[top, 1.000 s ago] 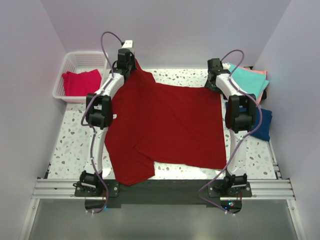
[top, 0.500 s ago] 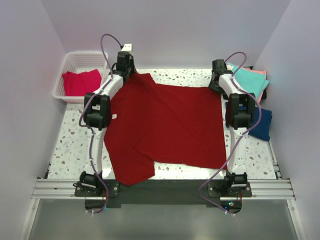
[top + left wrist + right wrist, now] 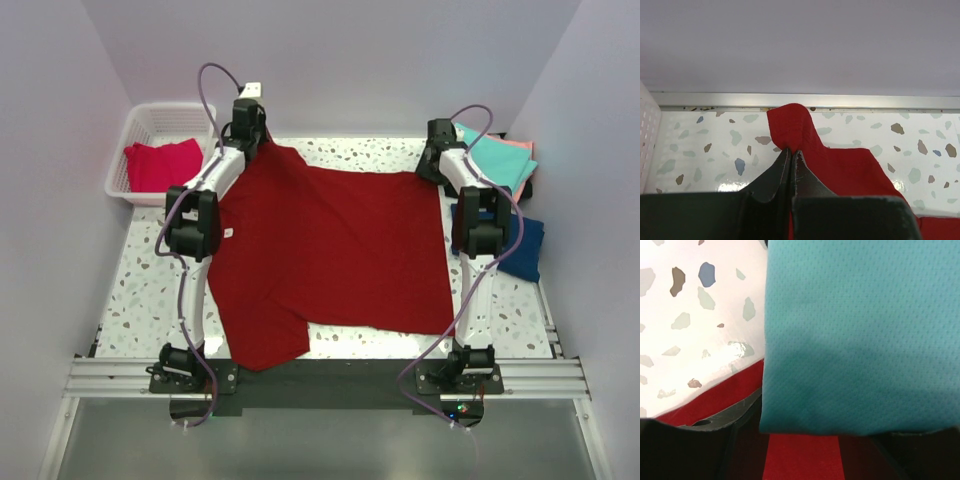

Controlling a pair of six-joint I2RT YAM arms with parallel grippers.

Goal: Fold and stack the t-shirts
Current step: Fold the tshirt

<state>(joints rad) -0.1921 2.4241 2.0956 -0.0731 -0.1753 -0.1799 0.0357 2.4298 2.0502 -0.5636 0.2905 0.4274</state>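
Note:
A large dark red t-shirt (image 3: pixel 330 250) lies spread over the table. My left gripper (image 3: pixel 262 140) is at its far left corner, shut on a bunched bit of the red cloth (image 3: pixel 790 125); the left gripper (image 3: pixel 791 150) shows its fingers pressed together. My right gripper (image 3: pixel 432 170) is at the shirt's far right corner. In the right wrist view the right gripper (image 3: pixel 812 440) stands open over red cloth, and the folded teal t-shirt (image 3: pixel 860 335) hides its right finger. Teal (image 3: pixel 500 160), salmon pink (image 3: pixel 522 146) and navy (image 3: pixel 525 245) t-shirts lie at the right.
A white lattice basket (image 3: pixel 135 125) at the far left holds a pinkish-red t-shirt (image 3: pixel 160 165). Walls close in on three sides. A metal rail (image 3: pixel 840 100) runs along the back wall. Bare speckled table (image 3: pixel 140 290) shows left of the red shirt.
The right arm has shifted slightly right, toward the teal shirt. The left arm has barely moved and keeps its hold on the red corner.

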